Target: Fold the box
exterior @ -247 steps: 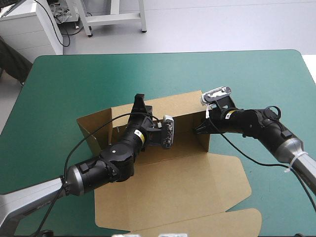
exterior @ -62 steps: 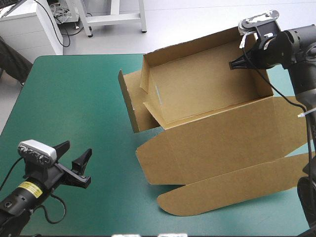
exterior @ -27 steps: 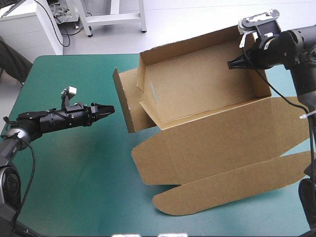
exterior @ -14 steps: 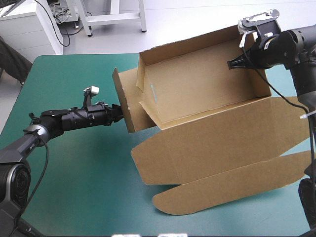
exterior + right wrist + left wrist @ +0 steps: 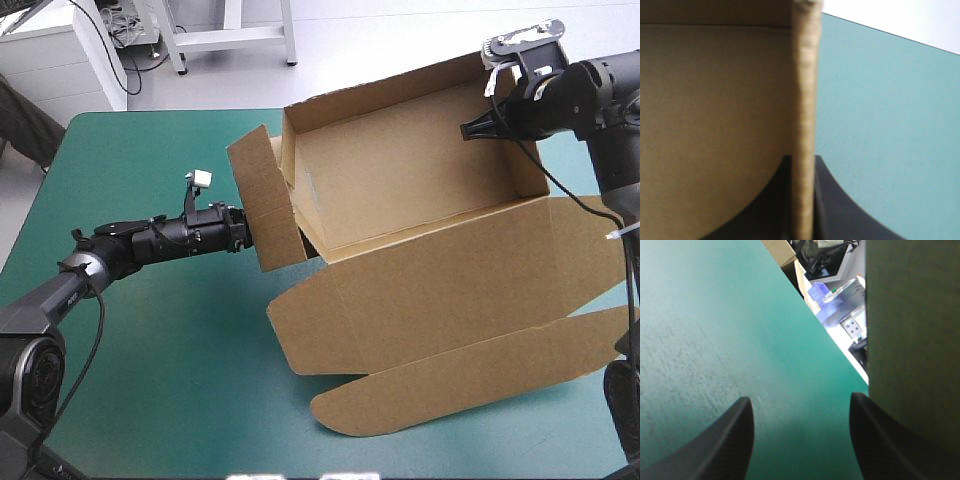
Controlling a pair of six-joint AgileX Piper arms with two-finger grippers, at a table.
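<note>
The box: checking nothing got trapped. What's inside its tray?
Only bare brown board shows inside the box; no loose item. The raised side flap hides the inner corner nearest the left gripper, so that spot is unseen.

Beneath me: table, teal-green cover (image 5: 150, 380). Beyond it: pale grey floor (image 5: 400, 40), white cabinet (image 5: 60, 60), white frame (image 5: 235, 38).

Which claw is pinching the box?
The right gripper, shut on a wall of the box. The left gripper is open beside its side flap.
</note>
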